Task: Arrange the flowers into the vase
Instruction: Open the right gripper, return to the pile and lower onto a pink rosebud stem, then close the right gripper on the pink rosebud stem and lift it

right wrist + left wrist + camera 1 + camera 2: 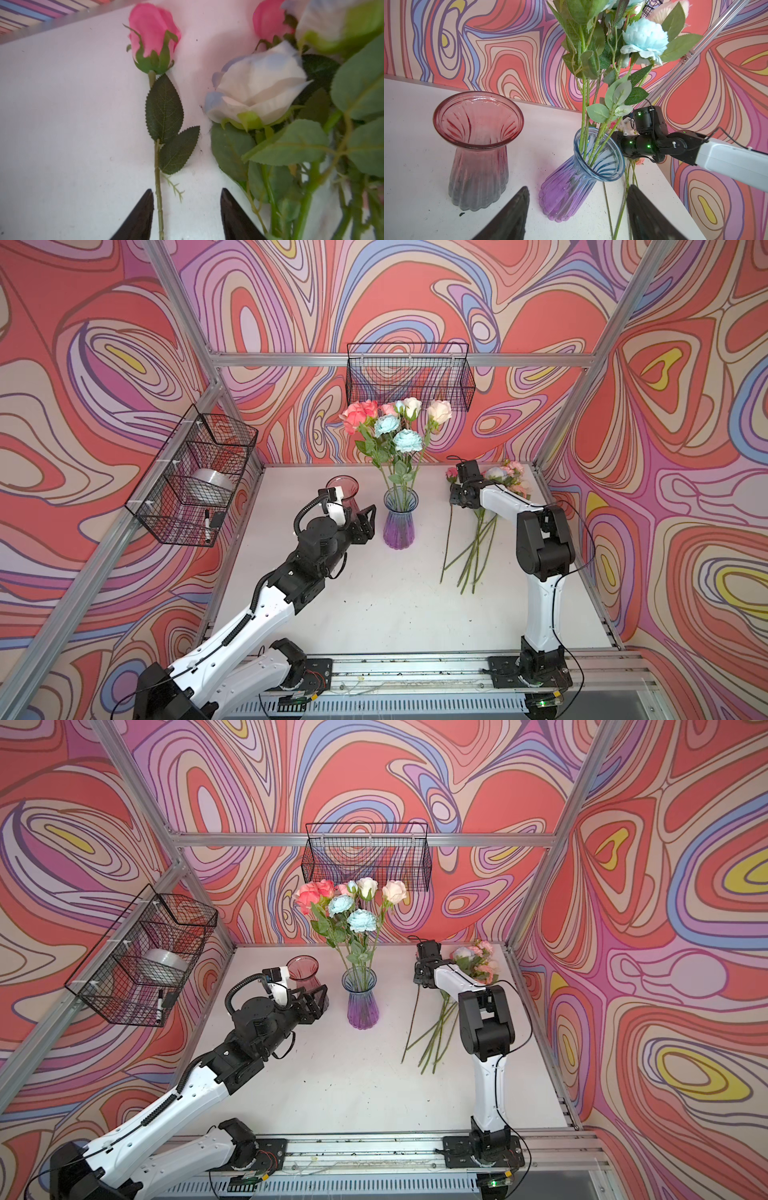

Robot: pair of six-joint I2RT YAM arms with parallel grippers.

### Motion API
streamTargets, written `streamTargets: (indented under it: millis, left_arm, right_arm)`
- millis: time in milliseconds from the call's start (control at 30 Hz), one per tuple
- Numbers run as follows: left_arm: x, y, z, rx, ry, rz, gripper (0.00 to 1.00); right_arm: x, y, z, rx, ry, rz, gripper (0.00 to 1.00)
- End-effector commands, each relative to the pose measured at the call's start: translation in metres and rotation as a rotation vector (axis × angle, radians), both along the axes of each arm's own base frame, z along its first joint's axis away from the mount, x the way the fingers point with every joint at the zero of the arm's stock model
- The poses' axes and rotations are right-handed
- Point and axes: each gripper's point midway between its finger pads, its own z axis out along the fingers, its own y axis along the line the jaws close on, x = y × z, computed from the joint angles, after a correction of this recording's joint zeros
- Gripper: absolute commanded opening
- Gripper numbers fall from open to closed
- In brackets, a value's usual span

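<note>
- Several flowers are already stood upright in the purple vase, just ahead of the left claw, which is spread wide and holds nothing
- A bundle of loose flowers is left lying on the table, beside and under the right claw; the task is judged a little over half done
- The right claw's jaws are parted, set astride the stem of a lone pink rosebud, not closed on it
- A white rose and leafy stems are crowded just beside one jaw and could be snagged
- An empty pink vase is stood just beside the left claw; two wire baskets are hung well apart from both claws
</note>
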Motion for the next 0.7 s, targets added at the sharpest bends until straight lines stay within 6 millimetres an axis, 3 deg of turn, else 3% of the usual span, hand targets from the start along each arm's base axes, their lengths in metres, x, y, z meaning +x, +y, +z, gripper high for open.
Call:
streamTargets:
  millis: [0, 167, 433, 667]
  left_arm:
    - [0.001, -0.002, 0.012, -0.011, -0.017, -0.009, 0.74]
    - [0.001, -0.001, 0.014, -0.011, -0.021, -0.006, 0.74]
    - [0.000, 0.000, 0.015, -0.011, -0.025, -0.006, 0.74]
    - [0.000, 0.001, 0.016, -0.007, -0.030, -0.001, 0.75]
  right_arm:
    - [0.000, 0.016, -0.009, 0.068, 0.041, 0.055, 0.51]
    - [0.003, 0.021, -0.025, 0.084, 0.086, 0.056, 0.45]
    - [-0.008, 0.023, -0.047, 0.097, 0.140, 0.061, 0.28]
    - [-0.008, 0.025, -0.045, 0.101, 0.133, 0.078, 0.10]
